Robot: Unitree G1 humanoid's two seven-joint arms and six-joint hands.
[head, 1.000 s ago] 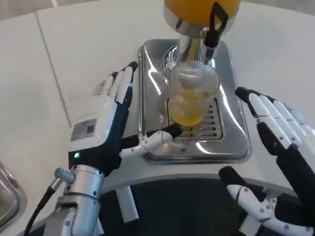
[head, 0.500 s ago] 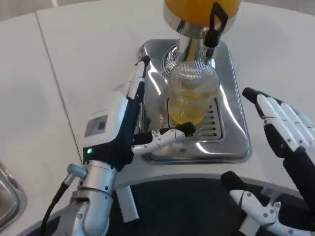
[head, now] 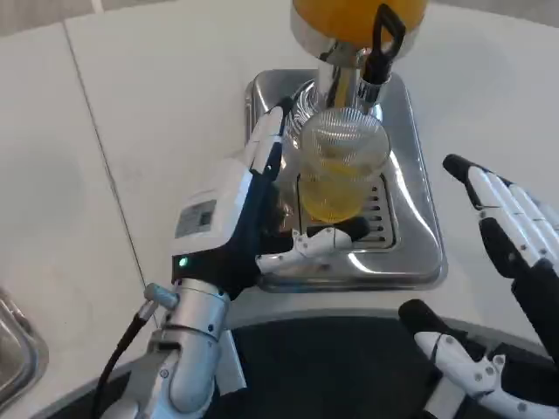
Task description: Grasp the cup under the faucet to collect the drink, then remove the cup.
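A clear ribbed cup, partly filled with orange drink, stands on the steel drip tray under the dispenser's faucet. My left hand is right beside the cup's left side, fingers stretched up along it and thumb reaching under its front. The fingers are spread and I cannot tell whether they touch the cup. My right hand hovers open over the table to the right of the tray, fingers apart and holding nothing.
The orange juice tank rises at the tray's back. A metal object sits at the lower left edge. The table's curved front edge runs just below the tray.
My left hand has moved right and forward, from beside the tray to close against the cup's left side. My right hand has barely moved. The cup has stayed put.
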